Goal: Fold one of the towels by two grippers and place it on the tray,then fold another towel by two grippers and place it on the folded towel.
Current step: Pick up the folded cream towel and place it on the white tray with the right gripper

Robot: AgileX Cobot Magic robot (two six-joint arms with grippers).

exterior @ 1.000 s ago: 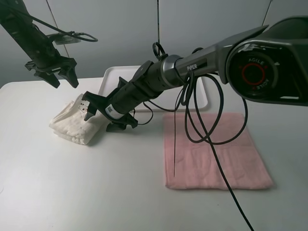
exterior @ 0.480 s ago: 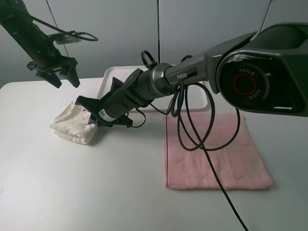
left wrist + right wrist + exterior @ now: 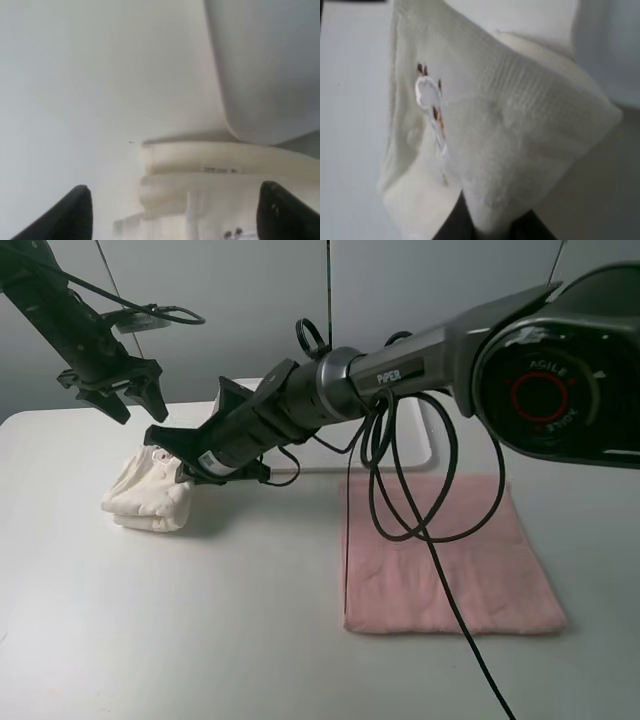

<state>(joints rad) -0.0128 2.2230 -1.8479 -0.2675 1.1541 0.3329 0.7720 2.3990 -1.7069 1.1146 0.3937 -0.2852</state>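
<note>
The cream towel (image 3: 143,497), folded in a thick bundle, lies on the table (image 3: 200,640) near its back left corner. The right gripper (image 3: 178,456) reaches across and its fingers are closed on the bundle's near side. The left gripper (image 3: 125,392) hangs above the bundle, fingers wide apart and holding nothing. The tray (image 3: 422,443) stands at the back edge. The pink towel (image 3: 450,560) lies flat near the right edge.
</note>
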